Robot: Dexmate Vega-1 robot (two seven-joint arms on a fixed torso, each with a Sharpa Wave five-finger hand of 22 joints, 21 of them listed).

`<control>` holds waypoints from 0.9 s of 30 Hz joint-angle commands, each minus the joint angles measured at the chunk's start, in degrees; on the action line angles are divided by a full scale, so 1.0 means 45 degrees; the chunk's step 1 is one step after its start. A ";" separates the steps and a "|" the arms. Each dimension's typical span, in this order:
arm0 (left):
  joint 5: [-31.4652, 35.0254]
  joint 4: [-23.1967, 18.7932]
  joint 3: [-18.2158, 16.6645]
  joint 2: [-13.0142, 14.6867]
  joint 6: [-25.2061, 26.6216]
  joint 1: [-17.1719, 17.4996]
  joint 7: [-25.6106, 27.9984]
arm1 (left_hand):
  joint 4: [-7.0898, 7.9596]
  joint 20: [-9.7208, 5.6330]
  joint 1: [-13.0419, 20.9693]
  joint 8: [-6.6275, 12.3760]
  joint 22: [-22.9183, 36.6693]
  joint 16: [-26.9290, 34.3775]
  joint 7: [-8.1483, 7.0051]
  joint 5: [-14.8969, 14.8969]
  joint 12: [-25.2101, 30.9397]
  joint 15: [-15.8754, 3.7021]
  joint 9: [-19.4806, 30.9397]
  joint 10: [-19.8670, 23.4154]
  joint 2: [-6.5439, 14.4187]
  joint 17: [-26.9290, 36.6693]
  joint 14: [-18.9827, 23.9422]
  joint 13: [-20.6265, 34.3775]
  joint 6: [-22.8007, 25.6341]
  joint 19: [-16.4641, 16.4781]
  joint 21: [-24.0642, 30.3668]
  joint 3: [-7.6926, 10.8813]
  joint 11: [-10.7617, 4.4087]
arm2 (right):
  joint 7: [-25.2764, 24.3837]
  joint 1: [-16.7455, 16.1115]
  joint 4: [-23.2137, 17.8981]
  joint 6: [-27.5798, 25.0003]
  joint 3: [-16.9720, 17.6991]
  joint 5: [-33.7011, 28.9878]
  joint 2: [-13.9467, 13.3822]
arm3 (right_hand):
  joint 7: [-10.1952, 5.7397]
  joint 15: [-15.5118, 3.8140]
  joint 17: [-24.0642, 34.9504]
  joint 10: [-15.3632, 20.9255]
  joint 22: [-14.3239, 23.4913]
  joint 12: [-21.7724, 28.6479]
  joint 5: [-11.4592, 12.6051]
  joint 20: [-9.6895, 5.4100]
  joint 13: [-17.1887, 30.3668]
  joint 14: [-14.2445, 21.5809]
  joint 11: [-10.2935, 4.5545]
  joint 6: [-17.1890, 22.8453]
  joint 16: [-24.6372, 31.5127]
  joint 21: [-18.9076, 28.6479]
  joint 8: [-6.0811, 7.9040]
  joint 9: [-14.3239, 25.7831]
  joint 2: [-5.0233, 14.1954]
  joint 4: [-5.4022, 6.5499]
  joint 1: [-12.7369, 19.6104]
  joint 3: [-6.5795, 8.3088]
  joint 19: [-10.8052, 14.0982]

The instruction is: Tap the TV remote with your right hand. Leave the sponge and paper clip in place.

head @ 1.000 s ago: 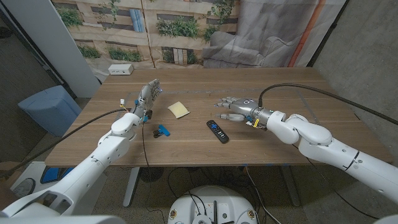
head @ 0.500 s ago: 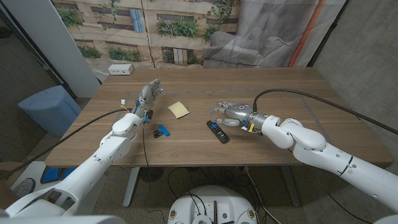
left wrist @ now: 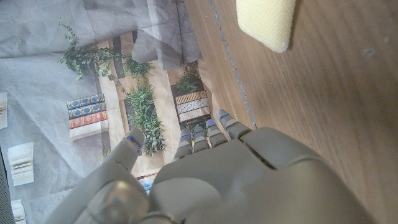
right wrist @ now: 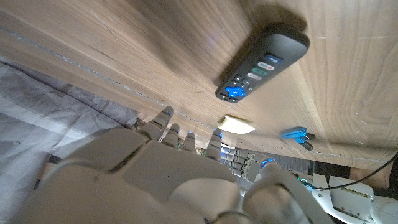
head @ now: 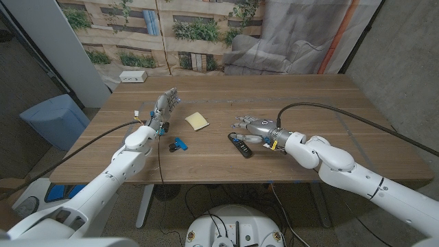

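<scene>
Right hand point(head: 251, 125) empty, fingers spread, just beside slim black TV remote point(head: 240, 144) mid wooden bench point(head: 309, 103); overshooting could shove it toward blue paper clip point(head: 180, 143) or yellow sponge point(head: 197, 121); left hand point(head: 163, 106) open, idle

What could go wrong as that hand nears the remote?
The right hand comes in low beside the remote, so its spread fingers might shove the remote sideways rather than tap it. A pushed remote could slide toward the clip or the sponge, which must stay put.
</scene>
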 commanded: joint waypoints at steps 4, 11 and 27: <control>-0.0102 0.0198 0.0024 -0.0101 -0.0047 -0.0051 -0.0116 | -0.0002 -0.0811 -0.0095 -0.0014 0.0058 0.0009 -0.0036 0.0033 0.0019 -0.0078 0.0055 0.0103 0.0919 0.0038 0.0071 0.0067 0.0063 0.0131 -0.0063 0.0144 -0.0015 | -0.0166 -0.0469 -0.0077 -0.0881 -0.0168 0.0228 0.0208 | -0.0160 -0.0061 0.0099 -0.0191 0.0051 0.0095 0.0057 -0.0023 0.0057 -0.0158 0.0017 -0.0268 0.0091 0.0031 -0.0088 0.0032 0.1364 0.0152 -0.0107 -0.0046 -0.0068; -0.0117 0.0261 0.0043 -0.0110 -0.0017 -0.0092 -0.0163 | 0.0006 -0.0803 -0.0111 -0.0011 0.0058 0.0005 -0.0039 0.0031 0.0011 -0.0081 0.0056 0.0097 0.0910 0.0040 0.0074 0.0068 0.0070 0.0130 -0.0067 0.0157 -0.0015 | -0.0264 -0.0537 -0.0099 -0.1096 -0.0348 0.0060 0.0207 | -0.0151 -0.0048 0.0119 -0.0227 0.0055 0.0103 0.0074 -0.0041 0.0059 -0.0223 0.0026 -0.0271 0.0091 0.0039 -0.0074 0.0034 0.1381 0.0174 -0.0117 -0.0074 -0.0107; -0.0156 0.0103 0.0001 -0.0066 -0.0012 0.0071 -0.0090 | -0.0003 -0.0782 -0.0131 -0.0012 0.0058 -0.0007 -0.0047 0.0029 -0.0004 -0.0083 0.0057 0.0087 0.0880 0.0035 0.0080 0.0068 0.0070 0.0149 -0.0068 0.0183 -0.0007 | 0.0051 -0.0705 -0.0397 -0.1934 -0.0609 -0.0207 0.0232 | -0.0217 -0.0153 0.0195 -0.0327 0.0069 0.0130 0.0157 -0.0140 0.0067 -0.0383 -0.0007 -0.0426 0.0118 0.0066 -0.0077 0.0038 0.1478 0.0226 -0.0134 -0.0152 -0.0239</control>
